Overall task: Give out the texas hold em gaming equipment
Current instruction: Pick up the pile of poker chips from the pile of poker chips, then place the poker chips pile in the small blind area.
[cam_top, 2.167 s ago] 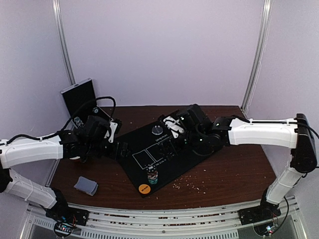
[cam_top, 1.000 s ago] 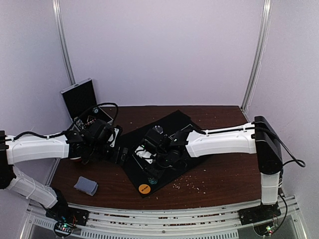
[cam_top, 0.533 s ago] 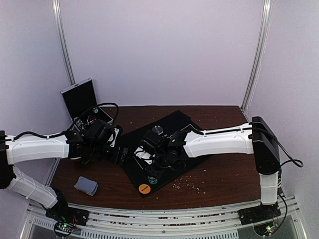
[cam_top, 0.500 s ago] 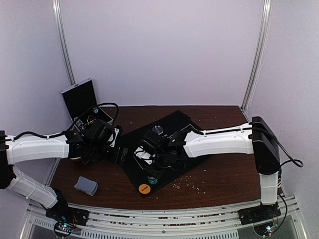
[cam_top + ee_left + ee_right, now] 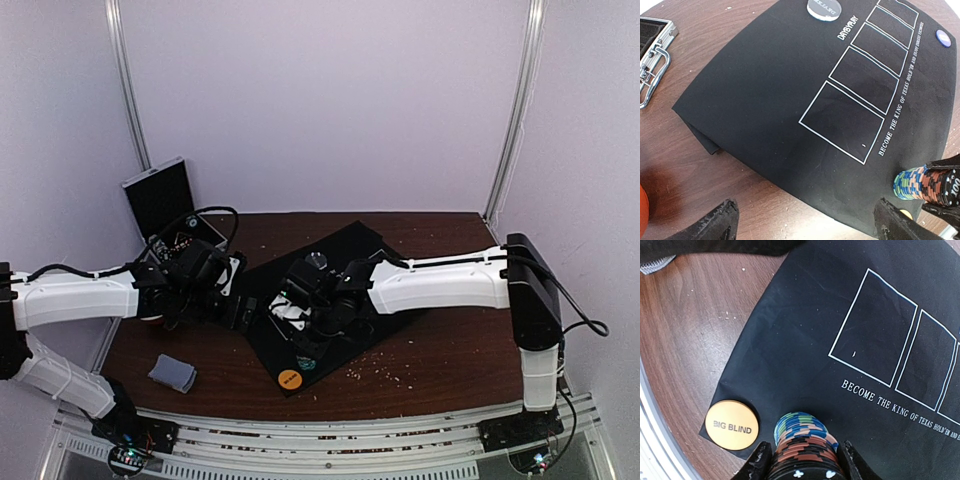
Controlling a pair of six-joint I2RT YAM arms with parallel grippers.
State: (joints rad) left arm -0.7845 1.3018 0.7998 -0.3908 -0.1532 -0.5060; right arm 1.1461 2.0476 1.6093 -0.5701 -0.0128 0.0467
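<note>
- The right gripper (image 5: 804, 449) is clenched on the poker chip stack (image 5: 802, 432). One finger presses each side of the stack, near the printed motto on the black mat (image 5: 805, 340).
- The stack is multicoloured, with blue and green chips at the far end and a black chip nearest the wrist camera. It sits over the mat's near edge, just below the first outlined rectangle. I cannot tell whether its bottom touches the mat.
- The orange BIG BLIND disc (image 5: 732, 427) lies flat on the mat's near corner, just beside the stack and apart from it.
- The left gripper (image 5: 805, 212) is released, its fingers spread wide over the mat's left edge and holding nothing.
- The clear disc (image 5: 823, 7) lies on the mat's far side, above the row of rectangles.
- A blue-purple disc (image 5: 943, 37) lies on the mat past the end of the printed motto.
- The grey-blue card deck (image 5: 172, 373) lies off the mat, on the wooden table (image 5: 450, 350) beyond the mat's left corner.
- The silver case (image 5: 652, 47) sits off the mat's left side.
</note>
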